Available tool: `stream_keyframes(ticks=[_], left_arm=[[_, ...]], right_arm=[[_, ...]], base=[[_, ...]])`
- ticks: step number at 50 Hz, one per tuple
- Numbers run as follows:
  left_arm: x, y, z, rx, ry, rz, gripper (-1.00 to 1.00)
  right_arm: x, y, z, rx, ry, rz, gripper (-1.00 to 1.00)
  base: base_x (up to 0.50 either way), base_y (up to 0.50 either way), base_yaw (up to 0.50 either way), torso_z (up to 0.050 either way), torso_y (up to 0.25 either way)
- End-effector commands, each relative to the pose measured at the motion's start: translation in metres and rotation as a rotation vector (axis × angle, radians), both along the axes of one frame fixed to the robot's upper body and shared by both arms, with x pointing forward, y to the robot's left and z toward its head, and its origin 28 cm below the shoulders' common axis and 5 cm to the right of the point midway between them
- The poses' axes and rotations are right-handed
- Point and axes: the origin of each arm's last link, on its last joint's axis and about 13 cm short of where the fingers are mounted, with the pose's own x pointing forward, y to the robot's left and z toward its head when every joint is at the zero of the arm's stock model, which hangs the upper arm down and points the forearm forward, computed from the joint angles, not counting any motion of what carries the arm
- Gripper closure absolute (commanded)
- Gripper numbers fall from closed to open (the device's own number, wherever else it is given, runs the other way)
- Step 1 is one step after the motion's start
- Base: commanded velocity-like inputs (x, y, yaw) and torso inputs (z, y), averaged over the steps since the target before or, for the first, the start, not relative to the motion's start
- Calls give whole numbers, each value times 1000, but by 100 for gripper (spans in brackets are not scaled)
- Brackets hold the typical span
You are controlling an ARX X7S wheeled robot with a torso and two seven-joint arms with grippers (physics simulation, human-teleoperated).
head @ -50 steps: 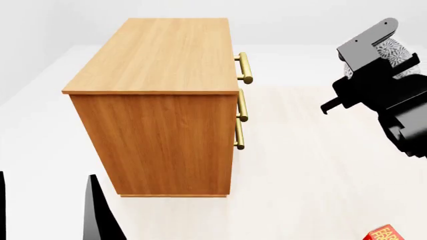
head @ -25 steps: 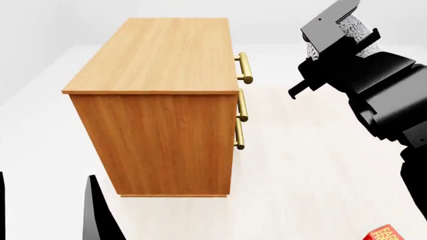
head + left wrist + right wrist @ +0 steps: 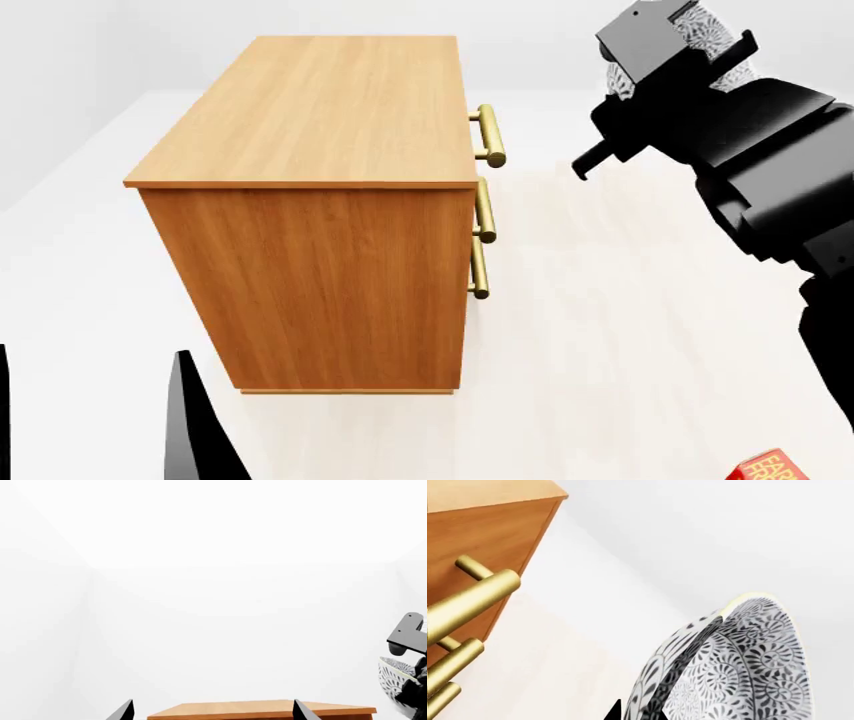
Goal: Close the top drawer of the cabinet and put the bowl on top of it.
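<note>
At the head view's lower right corner, a red box [image 3: 770, 467] shows partial lettering, too cropped to read. The cabinet [image 3: 320, 200] has a bare flat top with floor open around it; its top drawer [image 3: 489, 136] sits flush. Right of it, held high, the right end effector [image 3: 667, 55] grips the leaf-patterned bowl [image 3: 734, 665]; left end effector [image 3: 212, 711] spread open.

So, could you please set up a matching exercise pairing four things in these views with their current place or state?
Things:
1. bowl
2. top drawer
3. cabinet
4. left gripper

States:
a. flat top bare
b. closed, flush with the two below
c. held in the right gripper, off to the cabinet's handle side
d. fingertips apart, gripping nothing

Pairs: 1-c, 2-b, 3-a, 4-d
</note>
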Motion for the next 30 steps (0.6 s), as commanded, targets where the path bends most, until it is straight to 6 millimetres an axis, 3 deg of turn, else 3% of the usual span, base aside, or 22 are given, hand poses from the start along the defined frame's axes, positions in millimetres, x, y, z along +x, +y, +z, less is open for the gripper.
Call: stream_keyframes(ticks=[1,9,19,30], left_arm=[[2,2,-5,16,3,18,-100],[0,4,-6,14,3,25,-100],[0,5,-5,12,5,27,-100],[1,5,-6,14,10,25,-100]], right_arm=[[23,-9,65,-42,-56,129,100],[40,-6,106,-90,-43,235,100],[36,-2,121,-56,13,423,100],[37,14,128,-98,34,485,100]], base=[[0,0,0,0,0],[0,0,0,0,0],[0,0,0,0,1],[0,0,0,0,0]])
